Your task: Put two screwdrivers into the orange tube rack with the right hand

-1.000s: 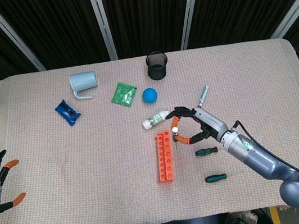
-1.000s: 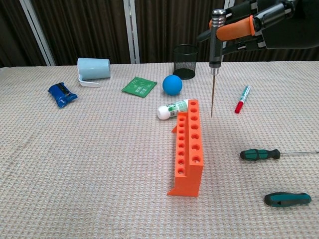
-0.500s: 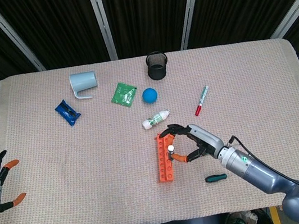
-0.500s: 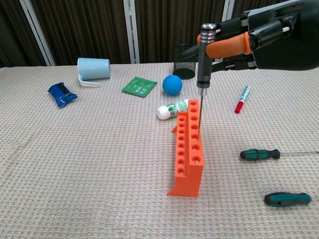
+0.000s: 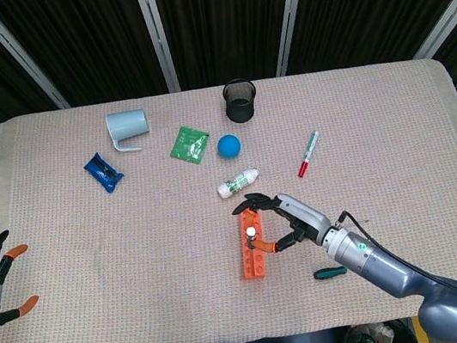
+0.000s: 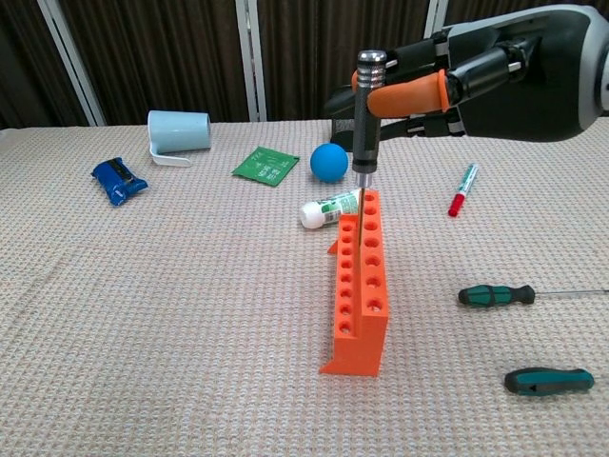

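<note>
Orange rack (image 6: 360, 286), 2 rows of round holes, stands mid-table, long axis running away from robot. Grey-handled driver (image 6: 366, 119) upright, shaft down above rack, pinched by right hand (image 6: 447, 81). 2 green-handled drivers lie flat right of rack: one w/ long shaft (image 6: 497, 295), one stubby (image 6: 550, 381) nearer front edge.

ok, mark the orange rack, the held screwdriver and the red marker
orange rack (image 6: 364, 286), chest view, top face with holes
held screwdriver (image 6: 366, 114), chest view, dark handle
red marker (image 6: 462, 191), chest view, mid-barrel
</note>
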Robot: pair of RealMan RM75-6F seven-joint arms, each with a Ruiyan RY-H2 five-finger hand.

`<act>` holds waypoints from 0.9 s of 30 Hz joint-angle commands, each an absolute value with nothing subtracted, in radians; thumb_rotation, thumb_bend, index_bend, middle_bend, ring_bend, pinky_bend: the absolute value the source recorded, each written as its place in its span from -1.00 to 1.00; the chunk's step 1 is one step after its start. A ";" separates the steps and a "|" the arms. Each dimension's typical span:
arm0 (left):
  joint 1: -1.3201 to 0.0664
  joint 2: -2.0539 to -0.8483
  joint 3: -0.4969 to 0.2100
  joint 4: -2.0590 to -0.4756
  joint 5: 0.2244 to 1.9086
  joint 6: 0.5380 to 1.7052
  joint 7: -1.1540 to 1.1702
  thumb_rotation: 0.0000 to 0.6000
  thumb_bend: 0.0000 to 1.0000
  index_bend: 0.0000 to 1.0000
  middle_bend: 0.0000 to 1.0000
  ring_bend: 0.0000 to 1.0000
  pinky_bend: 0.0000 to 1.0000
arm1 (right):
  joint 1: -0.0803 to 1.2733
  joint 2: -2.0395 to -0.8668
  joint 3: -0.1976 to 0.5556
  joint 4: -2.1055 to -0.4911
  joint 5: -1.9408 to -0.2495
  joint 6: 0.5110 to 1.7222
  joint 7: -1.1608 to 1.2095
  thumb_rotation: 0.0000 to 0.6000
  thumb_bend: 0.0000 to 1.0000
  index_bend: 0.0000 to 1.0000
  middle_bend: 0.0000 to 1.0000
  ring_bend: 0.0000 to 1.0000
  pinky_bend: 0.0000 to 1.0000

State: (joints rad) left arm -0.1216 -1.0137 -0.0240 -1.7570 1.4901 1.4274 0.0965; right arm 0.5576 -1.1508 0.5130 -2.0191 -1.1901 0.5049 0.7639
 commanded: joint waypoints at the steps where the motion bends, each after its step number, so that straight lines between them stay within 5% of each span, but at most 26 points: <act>1: -0.121 -1.013 -0.024 -1.757 1.490 1.427 0.097 1.00 -0.79 -0.57 -1.00 -1.00 -1.00 | 0.563 -1.151 0.506 -2.012 -1.187 0.512 0.763 1.00 -0.07 0.25 -0.53 -1.00 -1.00; 27: -0.114 -1.010 -0.019 -1.761 1.488 1.431 0.097 1.00 -0.78 -0.57 -1.00 -1.00 -1.00 | 0.581 -1.157 0.430 -1.963 -1.227 0.542 0.841 1.00 -0.07 0.26 -0.53 -1.00 -1.00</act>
